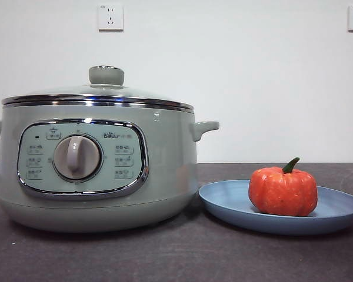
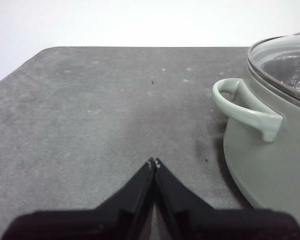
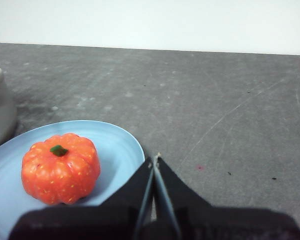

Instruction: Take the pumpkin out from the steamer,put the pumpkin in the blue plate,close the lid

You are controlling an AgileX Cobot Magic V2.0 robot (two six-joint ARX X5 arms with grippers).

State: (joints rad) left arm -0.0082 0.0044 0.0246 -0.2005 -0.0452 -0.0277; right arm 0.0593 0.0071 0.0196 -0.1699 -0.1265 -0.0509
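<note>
Pumpkin (image 1: 283, 191) sits upright on blue plate (image 1: 341, 212), just right of steamer (image 1: 165, 176) w/ lid (image 1: 106, 91) on. Left claw (image 2: 154, 162) & right claw (image 3: 154, 159) both closed, empty, over surface (image 2: 90, 125).

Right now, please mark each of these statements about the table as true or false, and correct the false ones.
1. The pumpkin sits on the blue plate. True.
2. The steamer is open, with its lid on the table. False: the lid rests on the pot's rim.
3. The right gripper is shut and holds nothing. True.
4. The left gripper grips the steamer's side handle. False: it is shut, empty, and apart from the side handle.
5. The plate lies on top of the lid. False: it lies on the table beside the steamer.
</note>
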